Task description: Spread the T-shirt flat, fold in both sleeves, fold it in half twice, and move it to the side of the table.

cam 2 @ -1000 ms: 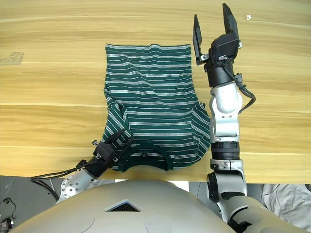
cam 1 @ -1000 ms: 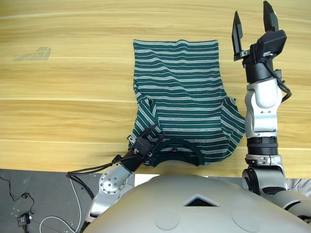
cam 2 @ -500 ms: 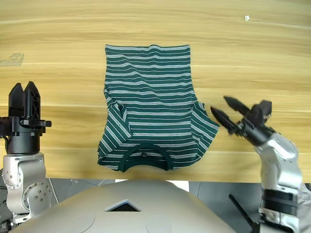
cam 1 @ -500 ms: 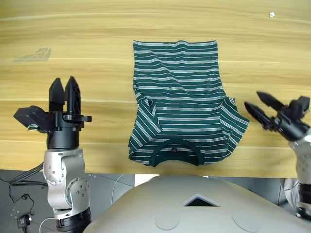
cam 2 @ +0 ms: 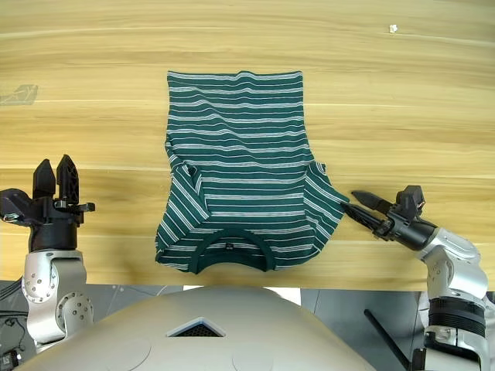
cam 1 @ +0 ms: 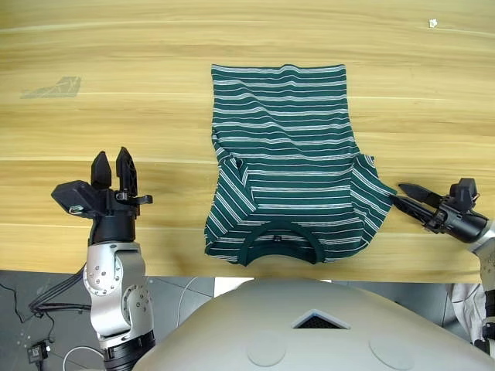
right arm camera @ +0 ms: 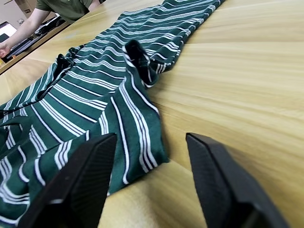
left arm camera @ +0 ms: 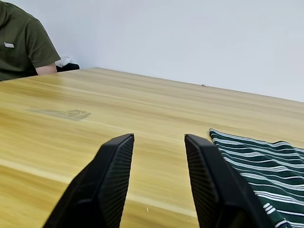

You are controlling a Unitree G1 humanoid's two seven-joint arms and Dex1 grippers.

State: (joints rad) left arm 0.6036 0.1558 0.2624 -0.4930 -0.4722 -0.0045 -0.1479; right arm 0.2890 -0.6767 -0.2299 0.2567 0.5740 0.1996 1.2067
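A dark green T-shirt [cam 1: 286,154] with white stripes lies on the wooden table [cam 1: 116,46], collar toward the near edge, its hem square at the far end. The left sleeve is folded in over the body; the right sleeve [cam 1: 371,197] sticks out sideways. My left gripper [cam 1: 112,166] stands open over the table well left of the shirt, nothing between its fingers. My right gripper [cam 1: 408,196] is open low at the table, its fingertips [right arm camera: 85,175] pointing at the right sleeve [right arm camera: 128,133] from just beside it.
A grey mark [cam 1: 52,86] shows on the table at the far left. A small white scrap [cam 1: 433,23] lies at the far right. The table's near edge [cam 1: 155,270] runs just below the collar. Bare wood surrounds the shirt.
My left gripper left the shirt's near left corner and now stands open far to the left. My right gripper came down from the far right to the right sleeve.
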